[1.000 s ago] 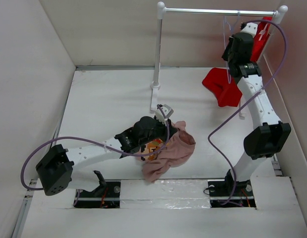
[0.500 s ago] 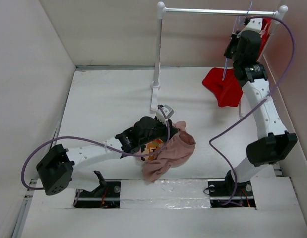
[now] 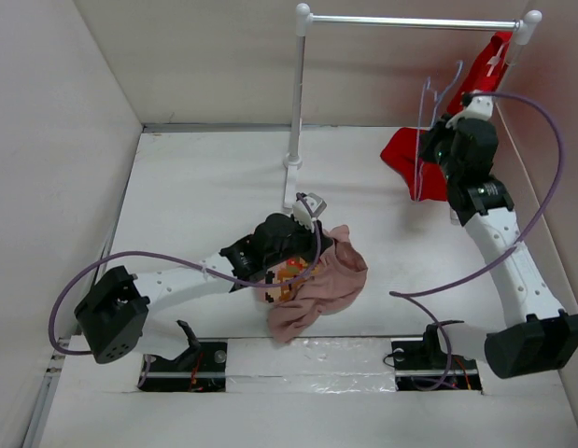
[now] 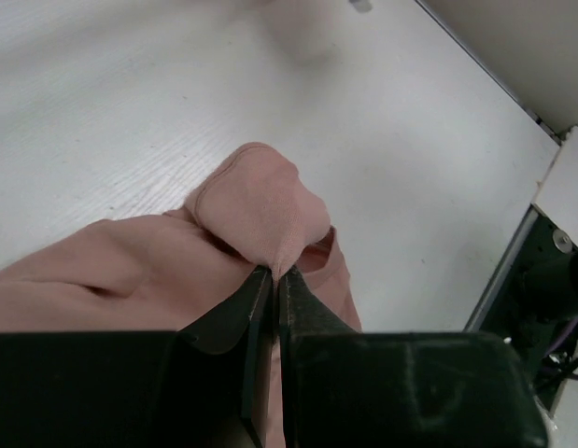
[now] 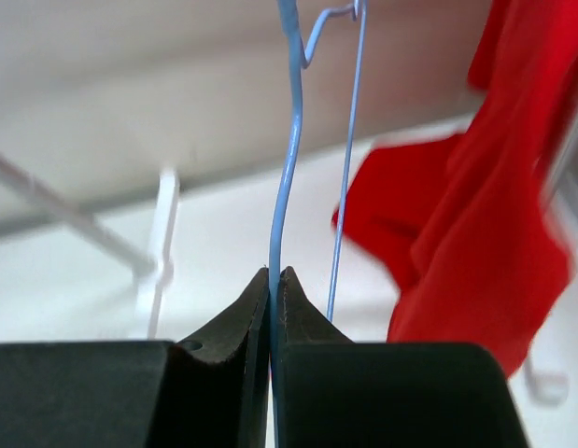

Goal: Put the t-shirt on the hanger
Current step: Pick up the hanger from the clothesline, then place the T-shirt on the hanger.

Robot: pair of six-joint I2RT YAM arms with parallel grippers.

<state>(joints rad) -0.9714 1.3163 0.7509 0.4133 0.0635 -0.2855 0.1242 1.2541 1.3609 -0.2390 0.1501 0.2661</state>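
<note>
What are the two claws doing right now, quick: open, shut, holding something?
Left gripper: closed, pinching a fold of the t-shirt.
Right gripper: closed on the thin wire of the hanger.

White table point(image 3: 195, 196): crumpled pink t-shirt point(image 3: 326, 280) lying at lower centre; white rack point(image 3: 296, 103) standing at upper centre; red garment point(image 3: 410, 163) at upper right, contact unclear.

The left gripper point(image 3: 318, 250) is gripping the bunched t-shirt point(image 3: 328, 285) on the table point(image 3: 204, 187); the right gripper point(image 3: 429, 154) is holding the hanger point(image 3: 420, 121) upright beside the red garment point(image 3: 399, 154).
</note>
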